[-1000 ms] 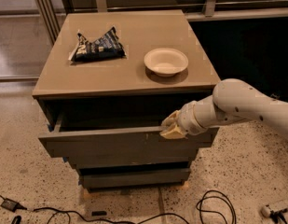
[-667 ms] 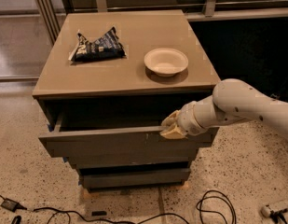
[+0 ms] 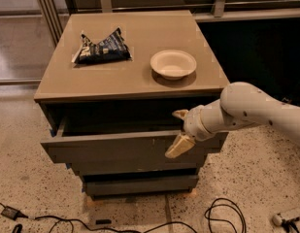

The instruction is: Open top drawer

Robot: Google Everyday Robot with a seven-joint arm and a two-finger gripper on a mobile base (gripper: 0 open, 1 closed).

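Note:
The top drawer [image 3: 106, 148] is the widest dark grey-brown front of the cabinet and stands pulled out a little, with a dark gap above it. Small whitish scratches show right of its centre. My gripper [image 3: 179, 130] is at the right part of the drawer's upper edge, on the end of the white arm [image 3: 246, 108] that comes in from the right. One tan finger [image 3: 180, 114] sits above and behind the front. The other finger [image 3: 177, 147] hangs down in front of it. The fingers stand apart. The inside of the drawer is in shadow.
A dark crumpled snack bag [image 3: 102, 47] and a white bowl [image 3: 173, 63] lie on the cabinet top [image 3: 130, 84]. Two narrower drawer fronts [image 3: 140, 183] sit below. Black cables [image 3: 222, 217] lie on the speckled floor. A dark panel stands at the right.
The fingers, seen close together at the drawer's edge before, now stand apart, one above and one in front. The drawer stays pulled out about the same.

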